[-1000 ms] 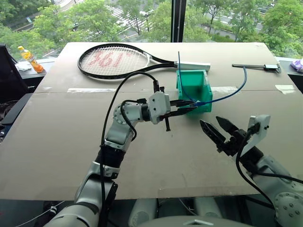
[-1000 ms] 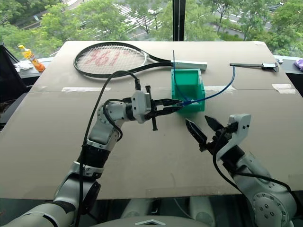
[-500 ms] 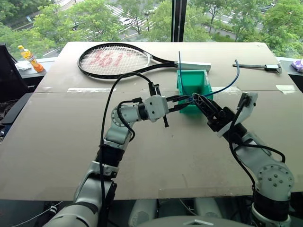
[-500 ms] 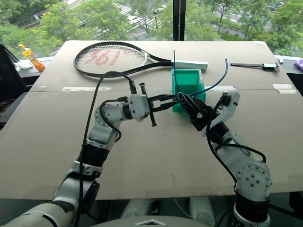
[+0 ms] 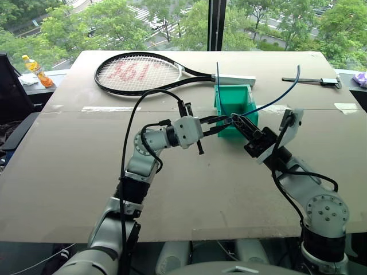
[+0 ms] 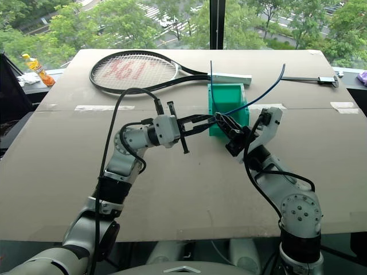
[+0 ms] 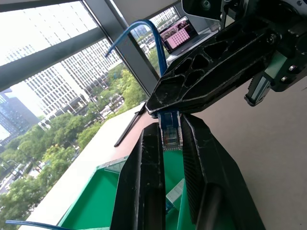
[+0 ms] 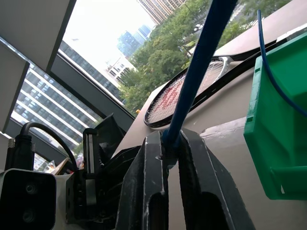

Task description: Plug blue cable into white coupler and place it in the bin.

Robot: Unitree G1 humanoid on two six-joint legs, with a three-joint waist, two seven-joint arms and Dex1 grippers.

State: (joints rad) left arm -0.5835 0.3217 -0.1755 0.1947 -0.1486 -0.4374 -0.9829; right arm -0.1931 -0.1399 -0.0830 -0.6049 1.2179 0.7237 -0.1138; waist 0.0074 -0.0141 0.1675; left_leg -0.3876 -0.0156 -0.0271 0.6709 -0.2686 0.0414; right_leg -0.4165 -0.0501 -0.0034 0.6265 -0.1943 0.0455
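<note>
Our left tool (image 5: 225, 121) closed on clear plug end of blue cable (image 5: 275, 96), held just before front of bin (image 5: 235, 103). Our right tool (image 5: 238, 121) clamped on same cable just behind plug, its tip against left tool's tip. Cable arched up and away from right tool over worktop (image 5: 69, 172). Bin sat on worktop just behind both tools. White coupler: we could not make it out. Tennis racket (image 5: 137, 73) lay beyond bin.
</note>
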